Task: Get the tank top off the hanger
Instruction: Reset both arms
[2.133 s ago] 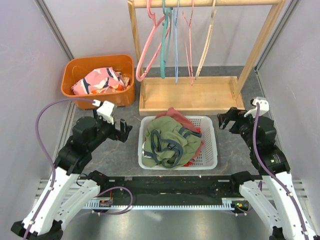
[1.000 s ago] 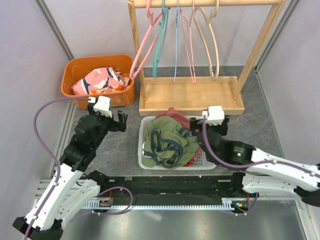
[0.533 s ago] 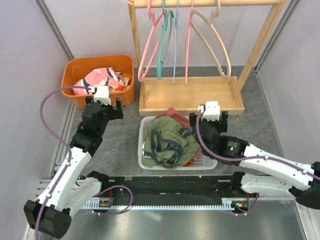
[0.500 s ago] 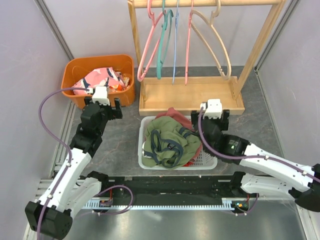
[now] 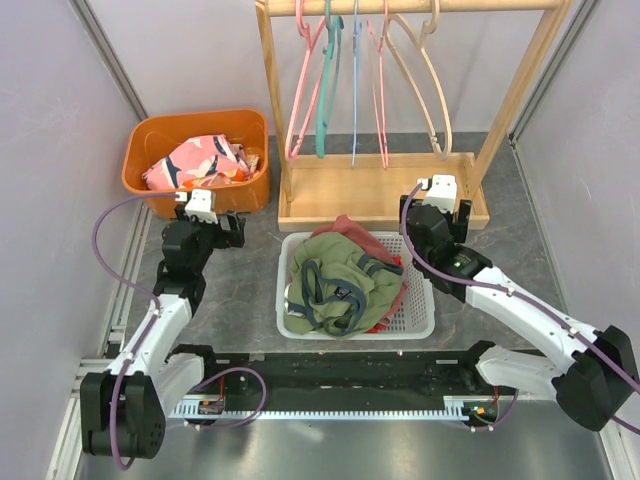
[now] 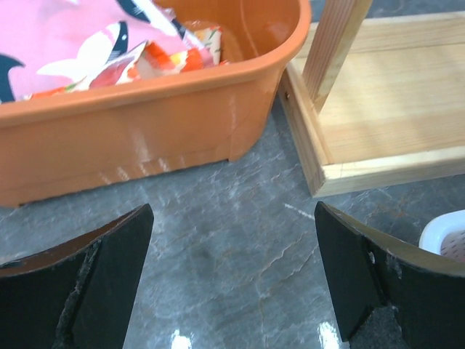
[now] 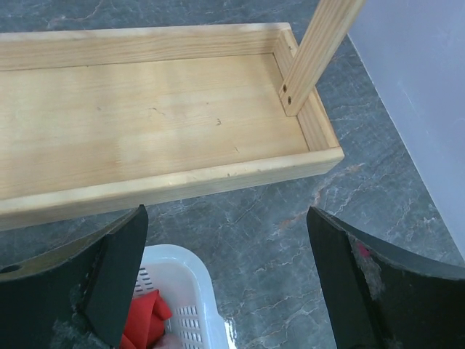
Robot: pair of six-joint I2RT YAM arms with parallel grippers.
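Several hangers (image 5: 354, 90), pink, teal, blue and wooden, hang bare from the wooden rack's rail (image 5: 400, 6). A green tank top (image 5: 340, 280) with blue-grey trim lies crumpled in the white basket (image 5: 425, 320), on no hanger. My left gripper (image 5: 230, 228) hovers open over the stone floor between the orange bin and the rack base, nothing between its fingers (image 6: 232, 218). Past the basket's far right corner, my right gripper (image 5: 440, 200) stands open and empty (image 7: 225, 218), just short of the rack base.
The orange bin (image 6: 145, 116) holds pink patterned cloth (image 5: 195, 160). The rack's wooden base tray (image 7: 145, 109) and its post (image 7: 316, 51) stand ahead of the right gripper. Red cloth (image 7: 142, 320) shows in the basket's corner (image 7: 185, 291). Grey walls close in on both sides.
The right arm has moved toward the rack base. The left gripper has shifted slightly. The hangers have swung on the rail. Both grippers stay open.
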